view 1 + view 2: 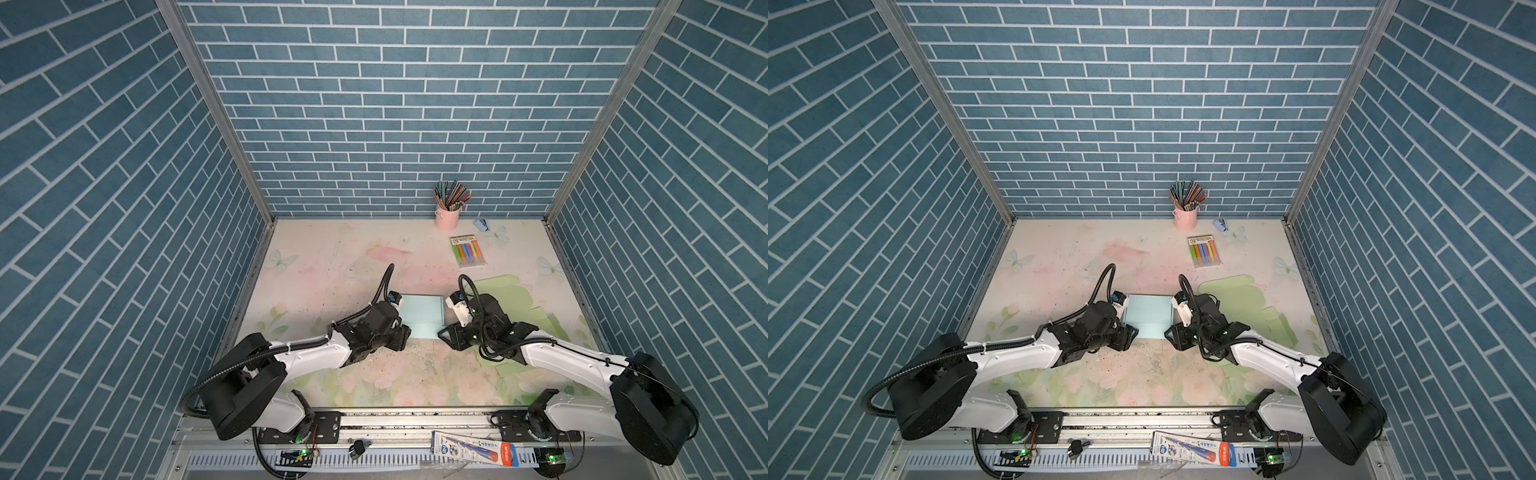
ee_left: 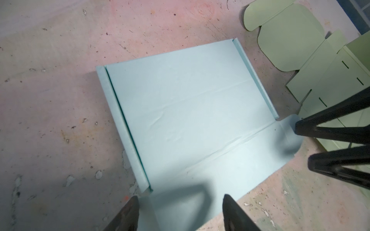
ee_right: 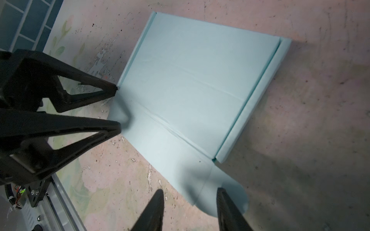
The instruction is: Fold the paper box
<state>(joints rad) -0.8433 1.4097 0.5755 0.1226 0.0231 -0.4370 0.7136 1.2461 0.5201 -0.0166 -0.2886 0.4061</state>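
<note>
The light blue paper box point(image 1: 422, 313) point(image 1: 1149, 313) lies flat in the middle of the table. Its two side walls are folded up, and its front flap point(image 2: 230, 170) point(image 3: 170, 152) lies flat toward the arms. My left gripper point(image 2: 180, 197) point(image 1: 404, 333) point(image 3: 118, 107) is open over the flap's left corner and holds nothing. My right gripper point(image 3: 189, 190) point(image 1: 443, 332) point(image 2: 303, 144) is open at the flap's rounded right corner. One of its fingers is over the paper and the other over the table. It grips nothing.
A flat green box blank point(image 1: 511, 297) point(image 1: 1237, 295) point(image 2: 290, 34) lies right of the blue box, partly under my right arm. At the back right stand a pink cup of pencils point(image 1: 447, 218) point(image 1: 1185, 218), a marker pack point(image 1: 468, 250) and a small blue stapler point(image 1: 482, 224).
</note>
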